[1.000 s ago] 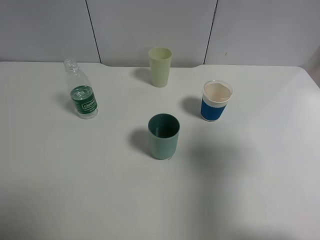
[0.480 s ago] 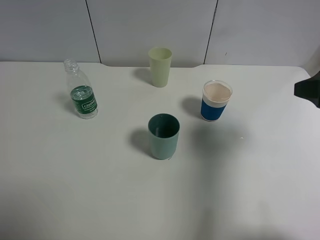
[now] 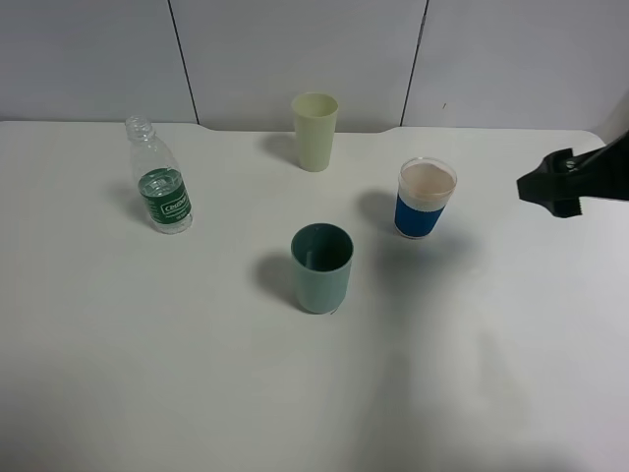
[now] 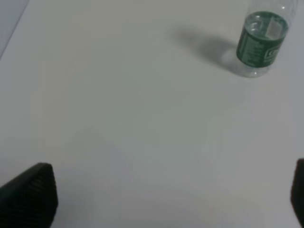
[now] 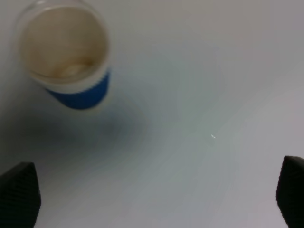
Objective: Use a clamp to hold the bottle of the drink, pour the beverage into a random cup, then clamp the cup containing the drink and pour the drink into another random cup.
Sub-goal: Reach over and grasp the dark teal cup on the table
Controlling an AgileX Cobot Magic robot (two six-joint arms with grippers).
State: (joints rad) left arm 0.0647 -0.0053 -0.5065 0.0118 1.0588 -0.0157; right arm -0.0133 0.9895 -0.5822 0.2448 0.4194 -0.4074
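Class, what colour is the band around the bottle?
Green with white print, on the bottle; clearest in the exterior high view.

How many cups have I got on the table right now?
3: pale yellow-green cup at the back, blue-banded white cup on the right, dark teal cup in the middle front. None seems hidden.

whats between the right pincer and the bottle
Between the right pincer and the bottle stand the blue cup and, a little further back, the pale yellow-green cup; the rest is bare table, per the exterior high view.

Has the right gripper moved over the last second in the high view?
Yes. The right gripper was only just in view a second ago. It has come in from the right edge, leftward toward the blue-banded cup, which has stayed put.
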